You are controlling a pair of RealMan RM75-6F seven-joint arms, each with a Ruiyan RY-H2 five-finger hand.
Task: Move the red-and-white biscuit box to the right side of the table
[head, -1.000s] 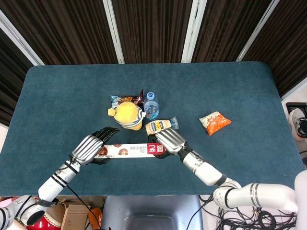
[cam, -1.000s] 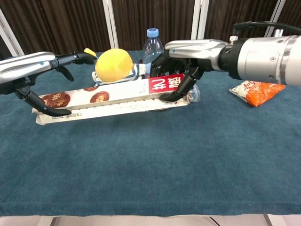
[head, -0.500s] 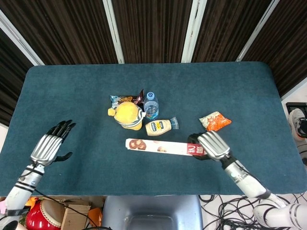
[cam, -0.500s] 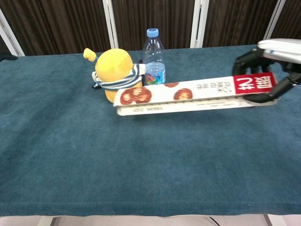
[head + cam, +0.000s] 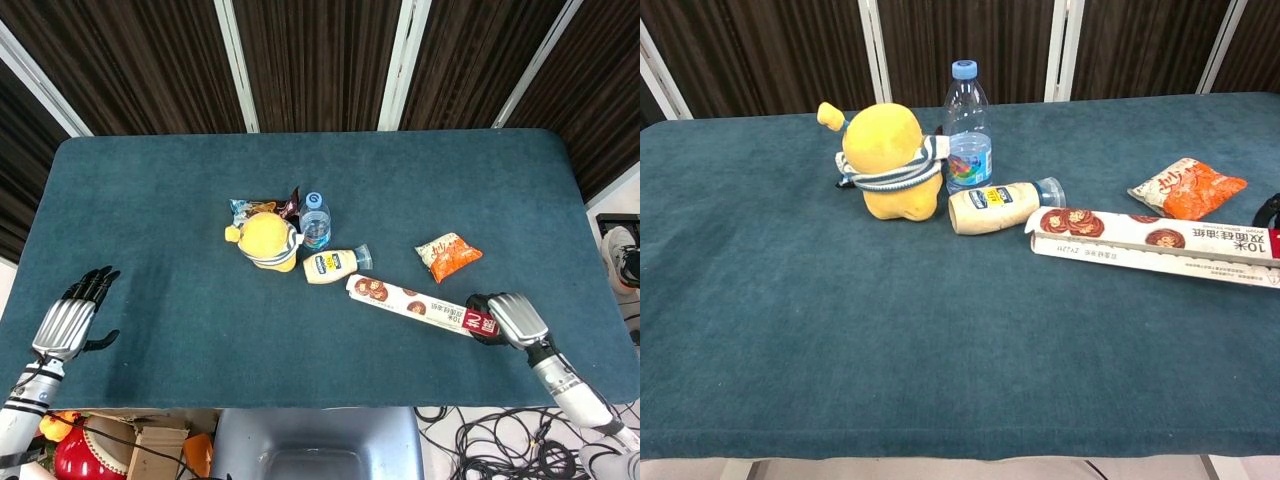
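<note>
The long red-and-white biscuit box point(image 5: 420, 306) lies slantwise on the right half of the blue table point(image 5: 150, 200); the chest view shows the box point(image 5: 1150, 245) reaching the right edge of the picture. My right hand point(image 5: 508, 318) grips the box's red end near the table's front right corner. In the chest view only a dark sliver of that hand shows at the right border. My left hand point(image 5: 70, 322) hovers with fingers spread and nothing in it, at the table's front left edge, and is out of the chest view.
A yellow plush toy point(image 5: 266, 240), a water bottle point(image 5: 314, 221), a lying mayonnaise bottle point(image 5: 334, 265) and a snack packet point(image 5: 250, 208) cluster mid-table. An orange snack bag point(image 5: 448, 255) lies just behind the box. The box's free end sits close to the mayonnaise bottle point(image 5: 1000, 207).
The right hand has carried the biscuit box from the table's front centre to the right. The left hand let go of the box's other end and drew back to the left edge.
</note>
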